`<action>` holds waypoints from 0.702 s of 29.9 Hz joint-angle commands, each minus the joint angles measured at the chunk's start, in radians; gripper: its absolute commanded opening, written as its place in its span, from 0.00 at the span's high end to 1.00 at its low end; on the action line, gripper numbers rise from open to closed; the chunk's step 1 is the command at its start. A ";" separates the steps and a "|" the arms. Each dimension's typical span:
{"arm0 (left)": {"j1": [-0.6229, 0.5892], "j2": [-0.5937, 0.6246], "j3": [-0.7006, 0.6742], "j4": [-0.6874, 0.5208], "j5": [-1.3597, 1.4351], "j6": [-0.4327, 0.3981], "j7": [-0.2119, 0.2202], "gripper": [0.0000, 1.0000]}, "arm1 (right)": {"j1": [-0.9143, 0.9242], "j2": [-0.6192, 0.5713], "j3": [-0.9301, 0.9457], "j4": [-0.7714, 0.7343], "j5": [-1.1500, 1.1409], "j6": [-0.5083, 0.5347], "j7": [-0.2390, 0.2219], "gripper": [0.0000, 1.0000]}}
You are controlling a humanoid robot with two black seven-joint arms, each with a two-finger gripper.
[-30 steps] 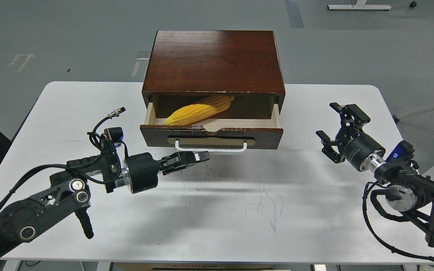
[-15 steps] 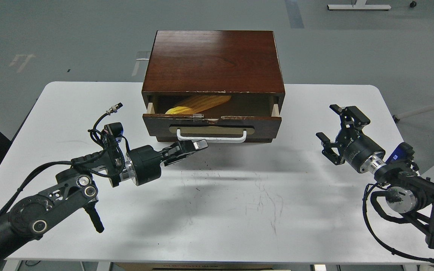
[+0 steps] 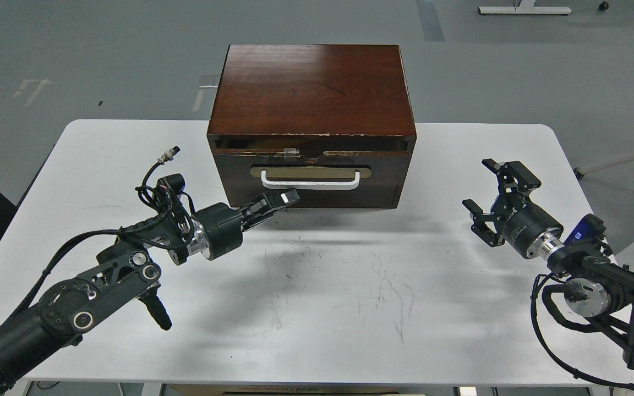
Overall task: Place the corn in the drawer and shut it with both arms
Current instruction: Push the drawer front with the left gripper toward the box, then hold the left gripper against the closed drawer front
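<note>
The drawer (image 3: pixel 311 179) of the dark reddish-brown wooden box (image 3: pixel 311 91) is pushed in, its front nearly flush with the box. Its white bar handle (image 3: pixel 310 180) faces me. The corn is hidden inside. My left gripper (image 3: pixel 287 197) is shut, with its fingertips against the drawer front just below the handle's left part. My right gripper (image 3: pixel 487 190) is open and empty, hovering above the table to the right of the box, clear of it.
The box stands at the back middle of the white table (image 3: pixel 350 286). Grey floor lies beyond the table's far edge. A white furniture leg (image 3: pixel 619 159) shows at the far right.
The drawer has slid from half open to almost closed, hiding the corn. My left gripper moved forward with it, pressing the front. My right gripper barely moved.
</note>
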 commanded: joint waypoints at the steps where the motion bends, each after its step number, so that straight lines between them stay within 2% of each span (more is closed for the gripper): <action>1: -0.001 -0.014 -0.001 0.014 -0.002 0.027 0.005 1.00 | -0.001 0.000 0.000 0.000 0.000 -0.001 0.000 0.02; 5: -0.004 -0.034 -0.001 0.039 -0.008 0.061 0.019 1.00 | -0.001 0.000 0.000 0.000 0.000 -0.001 0.000 0.02; 11: -0.018 -0.032 0.001 0.041 -0.066 0.066 0.022 1.00 | -0.009 0.000 0.000 0.000 0.000 -0.001 0.000 0.01; 21: -0.027 -0.012 0.001 0.039 -0.075 0.003 0.022 1.00 | -0.009 -0.003 0.000 0.000 0.000 -0.001 0.000 0.02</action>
